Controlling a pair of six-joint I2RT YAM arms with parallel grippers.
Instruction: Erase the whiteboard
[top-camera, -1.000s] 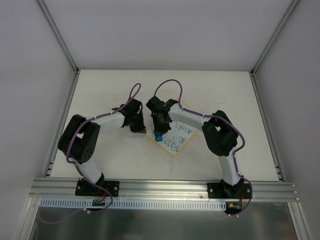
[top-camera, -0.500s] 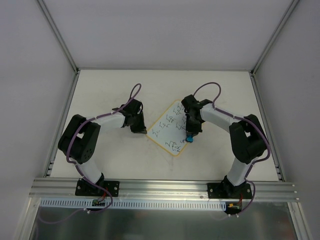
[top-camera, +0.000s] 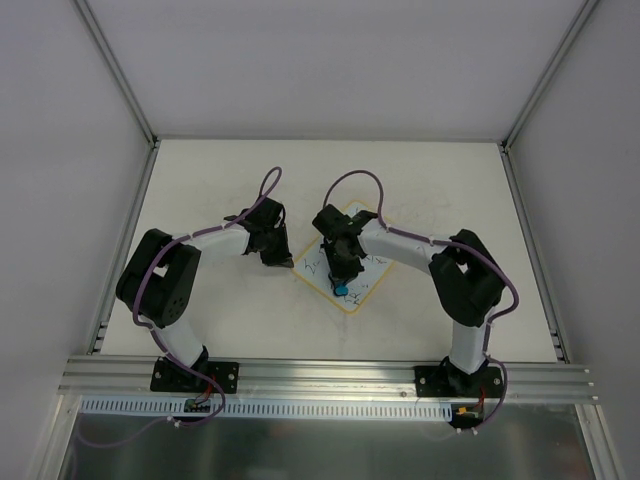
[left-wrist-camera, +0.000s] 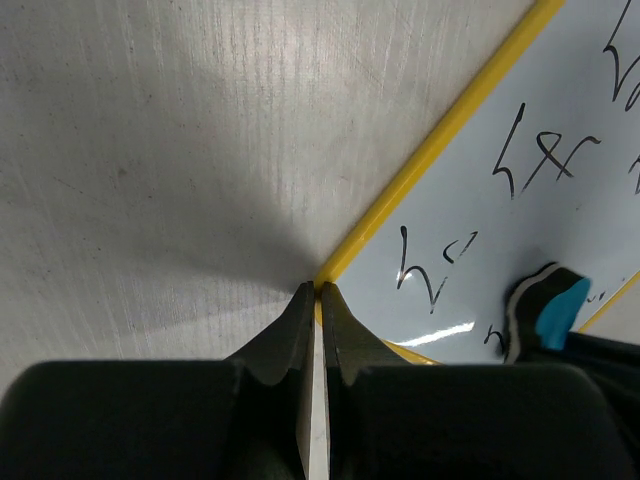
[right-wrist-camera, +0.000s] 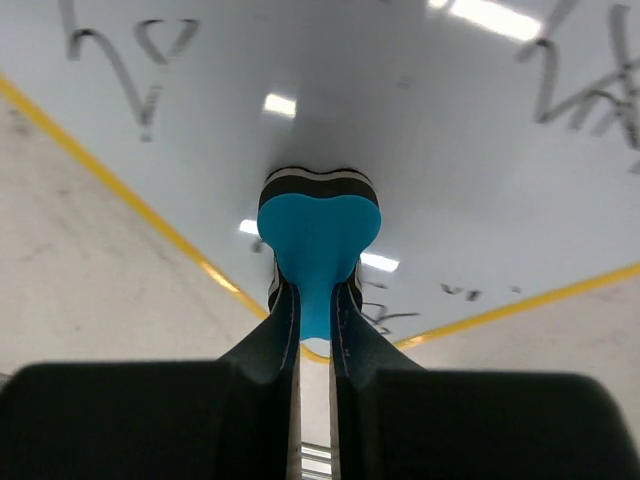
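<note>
The whiteboard (top-camera: 362, 283) lies tilted like a diamond on the table, with a yellow border and dark scribbles on its face. My right gripper (top-camera: 341, 283) is shut on the blue eraser (top-camera: 341, 291) and presses it onto the board's lower middle. In the right wrist view the eraser (right-wrist-camera: 318, 225) sits on the white face (right-wrist-camera: 420, 120), with scribbles around it. My left gripper (top-camera: 284, 262) is shut, its tips (left-wrist-camera: 320, 291) resting on the board's left yellow edge (left-wrist-camera: 440, 130). The eraser also shows in the left wrist view (left-wrist-camera: 556, 311).
The off-white tabletop (top-camera: 220, 180) is bounded by metal frame posts at both sides and an aluminium rail (top-camera: 320, 375) along the near edge. Purple cables loop above both wrists.
My right gripper swept the eraser from the board's left part to its right side, then back to the lower middle. The left gripper has stayed at the board's left edge.
</note>
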